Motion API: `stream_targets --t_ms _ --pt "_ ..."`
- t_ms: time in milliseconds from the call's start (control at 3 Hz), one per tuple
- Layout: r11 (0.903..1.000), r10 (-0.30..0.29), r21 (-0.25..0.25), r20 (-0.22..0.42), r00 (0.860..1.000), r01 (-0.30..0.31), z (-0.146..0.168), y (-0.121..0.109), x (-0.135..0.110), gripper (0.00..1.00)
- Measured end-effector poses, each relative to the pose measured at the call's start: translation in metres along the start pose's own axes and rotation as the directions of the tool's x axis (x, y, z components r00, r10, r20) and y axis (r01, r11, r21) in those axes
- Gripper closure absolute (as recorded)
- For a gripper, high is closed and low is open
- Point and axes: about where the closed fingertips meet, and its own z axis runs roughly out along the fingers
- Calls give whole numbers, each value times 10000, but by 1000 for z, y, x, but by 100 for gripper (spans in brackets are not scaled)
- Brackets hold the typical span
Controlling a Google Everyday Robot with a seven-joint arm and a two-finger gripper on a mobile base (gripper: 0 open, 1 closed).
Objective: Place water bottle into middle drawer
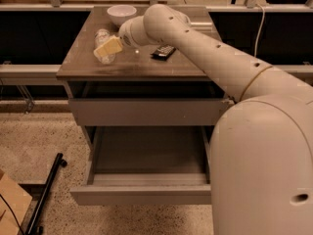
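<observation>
Gripper (108, 47) at clear crinkled plastic water bottle (102, 35), desk's (146, 70) left edge.
Cannot tell whether grasping or released; grey-brown metal middle drawer (146, 194) open below.

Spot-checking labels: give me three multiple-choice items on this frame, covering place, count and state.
1. Where is the bottle?
A on the cabinet top
B on a chair
C in a sink
2. How many loose items sit on the cabinet top?
A one
B three
C five
3. The lower drawer is:
A shut
B pulled open
C taken out

Key:
1 A: it lies on the top, with the gripper at it.
2 B: bottle, bowl, black packet.
3 B: its tray shows behind the front.
</observation>
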Motion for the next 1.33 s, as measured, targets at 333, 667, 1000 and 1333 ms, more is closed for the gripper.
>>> stream_targets --t_ms 333,667,1000,1333 --pt "9963 391 -767 142 9991 -379 22 24 3 0" --pt "9910 672 -1172 199 9975 -644 33 36 5 0" --pt "9887 1008 -1134 209 9947 -978 35 31 10 19" --pt "9878 1337 -838 228 9908 -1314 29 21 18 43"
